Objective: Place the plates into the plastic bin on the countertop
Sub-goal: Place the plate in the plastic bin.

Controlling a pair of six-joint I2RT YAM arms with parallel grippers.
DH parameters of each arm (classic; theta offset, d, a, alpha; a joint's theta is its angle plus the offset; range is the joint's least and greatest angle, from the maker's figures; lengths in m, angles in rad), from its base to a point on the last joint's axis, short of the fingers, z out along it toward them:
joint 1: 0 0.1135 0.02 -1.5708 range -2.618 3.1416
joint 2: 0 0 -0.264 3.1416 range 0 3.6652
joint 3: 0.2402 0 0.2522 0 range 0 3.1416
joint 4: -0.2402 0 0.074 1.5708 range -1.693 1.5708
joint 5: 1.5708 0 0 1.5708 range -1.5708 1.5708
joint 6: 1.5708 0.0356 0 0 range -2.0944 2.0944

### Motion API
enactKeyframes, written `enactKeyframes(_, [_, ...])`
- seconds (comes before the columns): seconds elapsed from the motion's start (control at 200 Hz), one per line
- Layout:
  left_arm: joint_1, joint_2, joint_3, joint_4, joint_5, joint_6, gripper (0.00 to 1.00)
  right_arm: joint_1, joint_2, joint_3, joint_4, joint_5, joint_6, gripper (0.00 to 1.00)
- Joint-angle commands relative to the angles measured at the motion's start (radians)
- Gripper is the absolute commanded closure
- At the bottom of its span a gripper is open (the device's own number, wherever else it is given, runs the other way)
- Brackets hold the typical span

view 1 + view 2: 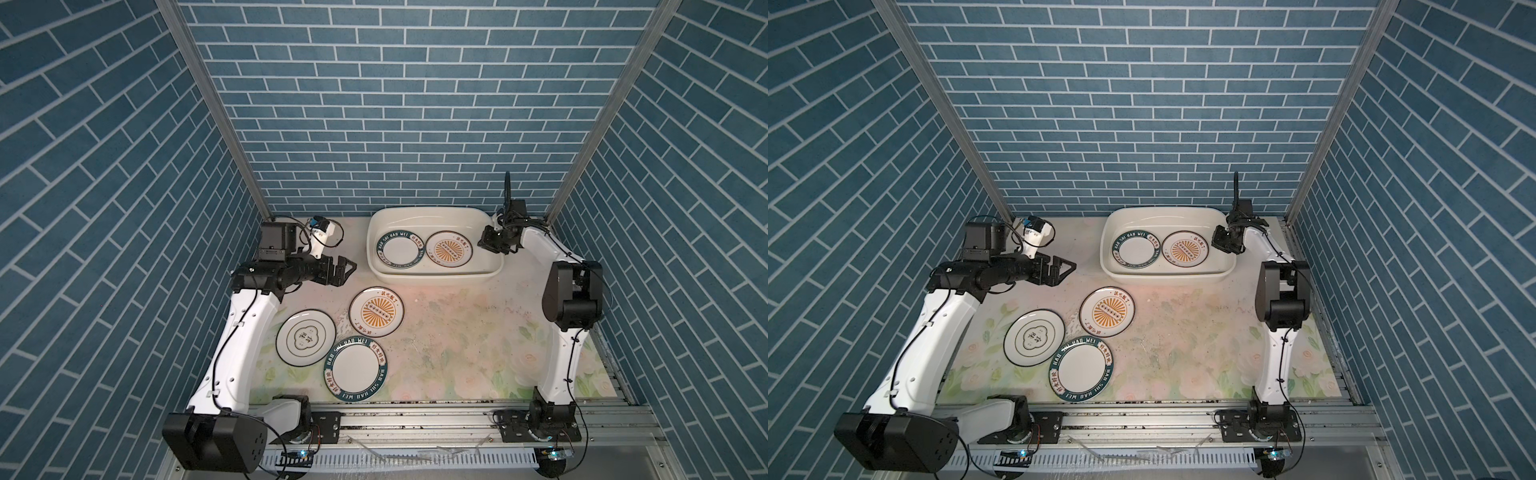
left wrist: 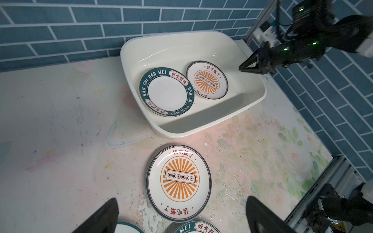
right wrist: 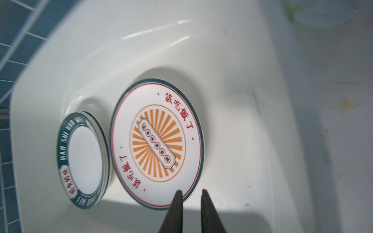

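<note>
In both top views the left arm rises from its base on the near rail. Its forearm runs toward the back wall, and only the gripper turns toward the plastic bin [image 1: 436,279] [image 1: 1167,279]. The left gripper [image 1: 349,272] [image 1: 1068,272] hangs just short of the bin's left wall, jaws spread and empty. The right arm stands folded at a high elbow, and its forearm reaches to the bin's right end. There the right gripper [image 1: 482,245] [image 1: 1216,243] tips down over the rim.

Inside the bin the binned teal plate [image 1: 399,249] lies beside the binned sunburst plate [image 1: 449,249]. On the countertop [image 1: 457,332], in front of the bin, are the loose sunburst plate [image 1: 376,311], the cloud plate [image 1: 305,336] and the loose teal plate [image 1: 356,369]. The loose teal plate is the farthest from the bin.

From the left wrist, the two dark fingers [image 2: 105,215] stand wide apart, with the loose sunburst plate [image 2: 179,182] between them and the bin [image 2: 201,131]. The teal rims read "HAO SHI HAO WEI", with 好食好味 in red panels. The sunburst plates carry 該吃飯了 in red, above and below an orange burst. The small characters on the centre banner are too fine to read with certainty. The right gripper [image 2: 241,68] hangs above the bin's right end, its fingers narrowing to a point.

From the right wrist, the right gripper [image 3: 191,191] shows a narrow gap between its fingers and grips nothing. The tips are over the rim of the binned sunburst plate [image 3: 157,141], which lies flat on the bin floor. Beside it the binned teal plate [image 3: 84,159] tops a small stack, with further rims showing beneath it.
</note>
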Motion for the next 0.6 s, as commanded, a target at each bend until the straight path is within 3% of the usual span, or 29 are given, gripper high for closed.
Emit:
enactKeyframes(0.0, [0.005, 0.024, -0.024, 0.008, -0.096, -0.105, 0.00, 0.006, -0.171, -0.020, 0.005, 0.033, -0.050, 0.80])
enactKeyframes(0.185, [0.005, 0.047, -0.117, 0.069, -0.103, -0.201, 0.00, 0.083, -0.388, -0.165, -0.038, 0.022, -0.047, 0.78])
enactKeyframes(0.275, [0.005, 0.052, -0.185, 0.122, -0.100, -0.249, 0.00, 0.163, -0.517, -0.257, -0.093, 0.079, -0.031, 0.68])
enactKeyframes(0.425, [0.005, 0.079, -0.293, 0.222, -0.055, -0.306, 0.00, 0.270, -0.739, -0.494, -0.081, 0.018, 0.061, 0.67])
enactKeyframes(0.595, [0.008, 0.170, -0.305, 0.269, -0.042, -0.295, 0.00, 0.331, -0.980, -0.803, 0.035, -0.016, 0.174, 0.68])
